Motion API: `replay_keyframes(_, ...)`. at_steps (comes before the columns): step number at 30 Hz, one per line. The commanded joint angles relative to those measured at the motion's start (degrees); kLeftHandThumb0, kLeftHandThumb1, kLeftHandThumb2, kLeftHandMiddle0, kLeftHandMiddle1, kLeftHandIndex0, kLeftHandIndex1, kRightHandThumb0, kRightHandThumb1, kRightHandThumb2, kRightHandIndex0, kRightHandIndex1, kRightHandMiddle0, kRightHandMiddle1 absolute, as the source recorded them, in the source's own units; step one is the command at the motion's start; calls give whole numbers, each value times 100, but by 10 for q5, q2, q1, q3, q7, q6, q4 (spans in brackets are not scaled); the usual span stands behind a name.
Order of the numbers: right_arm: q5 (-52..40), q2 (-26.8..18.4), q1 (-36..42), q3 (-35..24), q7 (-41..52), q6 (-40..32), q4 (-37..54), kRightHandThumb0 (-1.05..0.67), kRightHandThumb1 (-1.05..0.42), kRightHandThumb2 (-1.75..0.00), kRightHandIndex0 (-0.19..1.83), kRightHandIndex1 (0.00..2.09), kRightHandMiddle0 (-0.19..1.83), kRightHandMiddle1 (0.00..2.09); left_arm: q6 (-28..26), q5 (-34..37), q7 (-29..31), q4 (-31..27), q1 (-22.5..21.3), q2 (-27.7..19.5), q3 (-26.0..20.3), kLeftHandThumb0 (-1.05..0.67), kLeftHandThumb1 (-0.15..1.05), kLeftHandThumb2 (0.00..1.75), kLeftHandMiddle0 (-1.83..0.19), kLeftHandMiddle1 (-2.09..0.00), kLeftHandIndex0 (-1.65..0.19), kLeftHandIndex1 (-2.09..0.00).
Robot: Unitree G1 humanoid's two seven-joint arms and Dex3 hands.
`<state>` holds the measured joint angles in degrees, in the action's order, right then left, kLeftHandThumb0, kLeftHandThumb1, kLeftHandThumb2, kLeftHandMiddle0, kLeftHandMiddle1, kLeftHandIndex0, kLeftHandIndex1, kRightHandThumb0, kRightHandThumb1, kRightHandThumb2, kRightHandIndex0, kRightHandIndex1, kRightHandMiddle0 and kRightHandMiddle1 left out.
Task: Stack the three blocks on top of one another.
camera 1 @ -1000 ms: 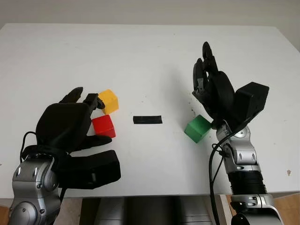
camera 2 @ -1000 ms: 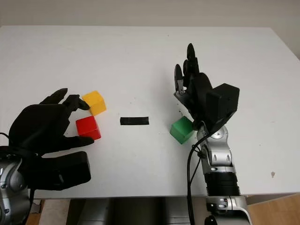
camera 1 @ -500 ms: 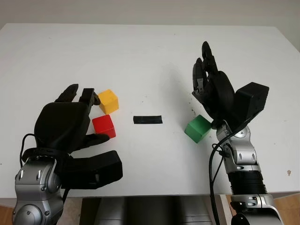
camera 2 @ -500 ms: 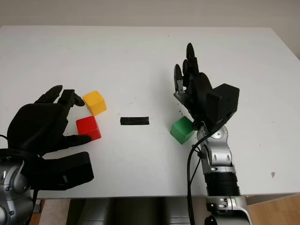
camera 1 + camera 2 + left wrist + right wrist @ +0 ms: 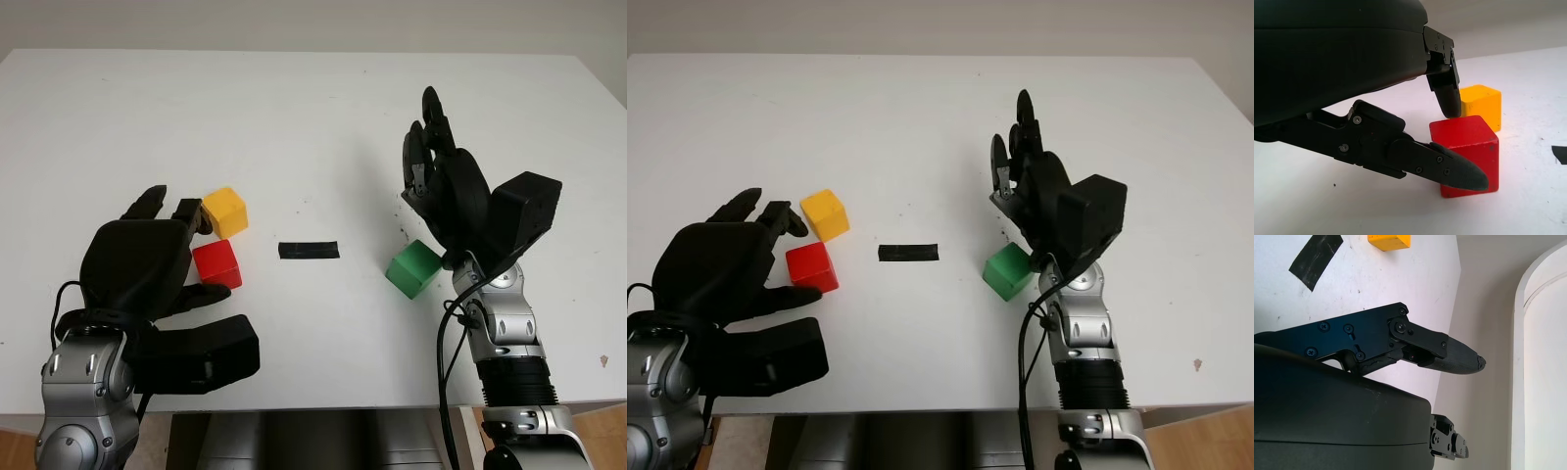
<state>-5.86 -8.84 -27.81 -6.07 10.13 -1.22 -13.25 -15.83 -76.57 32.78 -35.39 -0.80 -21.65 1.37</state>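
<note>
- Left hand (image 5: 147,259) low over the near left part of the white counter (image 5: 313,117), fingers (image 5: 1447,93) uncurled and parted, nothing pinched between them.
- Red block (image 5: 217,263) flat on the counter, between the thumb and the two upper fingers of the left hand; thumb tip alongside its near lower edge, contact not certain from the wrist view.
- Yellow block (image 5: 226,211) just beyond the left fingertips, close behind the red block on the far side; narrow gap between the two, corners nearly meeting.
- One upper finger of the left hand pointing down in front of the yellow block, tip above the red block's far top edge.
- Black tape strip (image 5: 309,250) flat on the counter, between the red block and the green block, apart from both.
- Right hand (image 5: 446,186) raised over the right part of the counter, fingers (image 5: 1457,360) extended toward the far edge, holding nothing.
- Green block (image 5: 412,267) on the counter just below the heel of the right hand, on the side away from the fingertips, turned at an angle to the counter edge; no finger on it.
- All three blocks separate, none stacked.
</note>
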Motion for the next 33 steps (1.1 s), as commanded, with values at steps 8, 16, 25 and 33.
replay_keyframes(8, 0, -4, -2, -2, -2, 4, 9, -56, -105, -72, -19, 0, -19, 0, 6, 3, 1, -3, 3, -1, -5, -80, 105, 9, -16, -5, -8, -121)
replay_keyframes(16, -5, -4, 0, -5, 0, 3, 11, -56, -105, -72, -19, 0, -19, 0, 7, -15, -9, 10, 2, 6, 2, -71, 105, 8, -17, -6, -14, -116)
replay_keyframes(25, -4, -6, -1, -3, 2, 4, 10, -56, -105, -72, -19, 0, -19, 0, 14, -4, -36, 15, 10, 8, 4, -56, 105, 22, -20, -6, -14, -127)
replay_keyframes(33, 1, -6, 0, -1, -6, -2, 15, -55, -105, -72, -19, 0, -19, 0, 20, 13, -42, 16, 13, 6, 2, -55, 105, 22, -20, -5, -16, -126)
